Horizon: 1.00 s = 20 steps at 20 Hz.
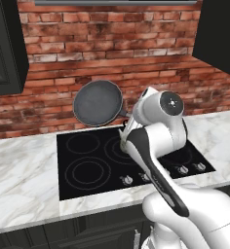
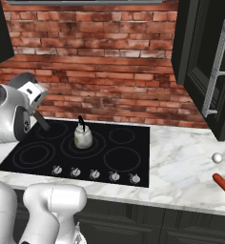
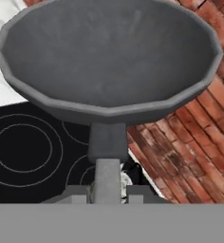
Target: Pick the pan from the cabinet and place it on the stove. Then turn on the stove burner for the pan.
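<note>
So the fingers (image 3: 107, 195) are pinched tight on the pan's handle (image 3: 107, 161), one dark tip on each side of it at the bottom of the hand view, with basically no gap left over. The pan (image 1: 98, 103) is fully off the surface, held up in the air over the back of the stove (image 1: 87, 170) and tipped so its speckled inside faces outward toward the left base camera, with the brick wall (image 1: 112, 53) right behind it. From the hand view you're looking along the handle into the bowl of the pan, which spreads across the top of the picture.

In the right base view the pan (image 2: 23, 79) is mostly tucked behind the arm's white wrist, just a dark rim peeking over it, and the thin handle (image 2: 40, 121) slants down below.

Also on the stove: a small pale kettle (image 2: 83, 137) with a black hoop handle sitting on the middle burner ring. Row of silver knobs (image 2: 94, 174) along the front edge. The cabinet (image 2: 207, 62) is up on the right with its door swung open, long silver bar handle (image 2: 215, 71) showing. Off to the right on the marble surface (image 2: 181, 167) there's a small white ball-ish thing (image 2: 217, 157) and something red-orange and sausage-shaped (image 2: 224, 185), can't tell exactly what either is.
</note>
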### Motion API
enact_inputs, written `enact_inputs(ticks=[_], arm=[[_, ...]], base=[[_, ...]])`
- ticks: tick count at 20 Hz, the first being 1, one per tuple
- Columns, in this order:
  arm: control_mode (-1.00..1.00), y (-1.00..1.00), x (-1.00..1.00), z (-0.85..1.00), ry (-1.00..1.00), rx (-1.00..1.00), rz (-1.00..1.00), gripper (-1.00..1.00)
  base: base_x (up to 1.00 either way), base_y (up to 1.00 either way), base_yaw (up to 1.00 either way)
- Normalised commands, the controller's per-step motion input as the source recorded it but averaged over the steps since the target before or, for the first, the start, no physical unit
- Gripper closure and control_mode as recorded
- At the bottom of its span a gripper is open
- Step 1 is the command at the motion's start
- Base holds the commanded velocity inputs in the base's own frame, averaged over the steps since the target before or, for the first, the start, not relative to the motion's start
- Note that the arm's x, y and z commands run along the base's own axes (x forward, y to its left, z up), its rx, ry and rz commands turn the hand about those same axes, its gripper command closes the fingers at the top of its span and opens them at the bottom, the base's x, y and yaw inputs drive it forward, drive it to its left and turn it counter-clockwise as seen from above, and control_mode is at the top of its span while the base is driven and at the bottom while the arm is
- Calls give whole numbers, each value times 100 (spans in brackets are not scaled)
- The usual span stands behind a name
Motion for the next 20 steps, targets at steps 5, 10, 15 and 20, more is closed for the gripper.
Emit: enact_inputs(ticks=[5,10,15,20], arm=[[-100,2,4,-11,8,5,-2,100],[-100,6,2,-14,8,7,-6,100],[-100,7,1,-14,8,7,-7,100],[-100,11,4,-21,6,7,-8,100]], base=[[0,0,0],[0,0,0],[0,0,0],[0,0,0]])
